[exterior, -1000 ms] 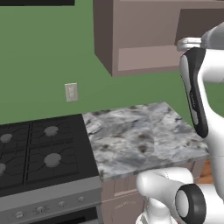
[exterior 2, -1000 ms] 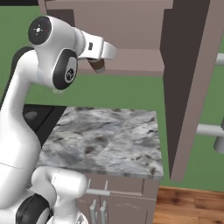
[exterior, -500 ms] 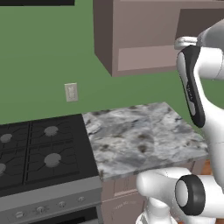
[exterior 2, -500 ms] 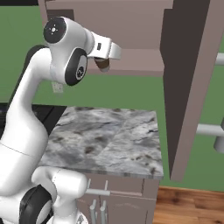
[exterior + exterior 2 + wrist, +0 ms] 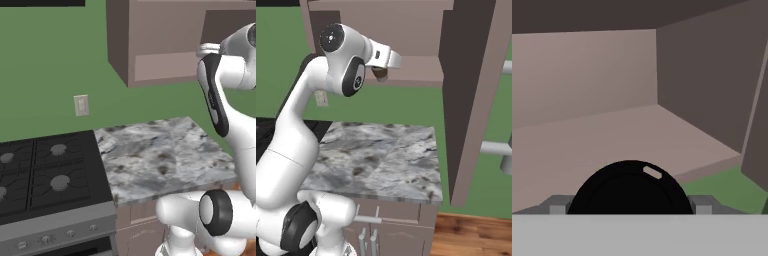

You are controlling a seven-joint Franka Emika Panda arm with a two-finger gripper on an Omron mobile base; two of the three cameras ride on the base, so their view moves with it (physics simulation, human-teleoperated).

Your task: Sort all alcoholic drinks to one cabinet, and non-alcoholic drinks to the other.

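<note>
The jaws [image 5: 630, 209] pinched the cup [image 5: 630, 187] at its sides, its black top facing the camera, before the cabinet [image 5: 612, 135] shelf.

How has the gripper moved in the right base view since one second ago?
Yes. The gripper with the cup has gone right, closer to the cabinet shelf edge.

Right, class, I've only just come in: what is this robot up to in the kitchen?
The white arm is raised to an open wall cabinet above the marble counter. Its gripper holds a small cup with a black top between its fingers, in front of the cabinet's bare inner shelf. The cup is not yet set down. The cabinet door stands open to the right.
</note>
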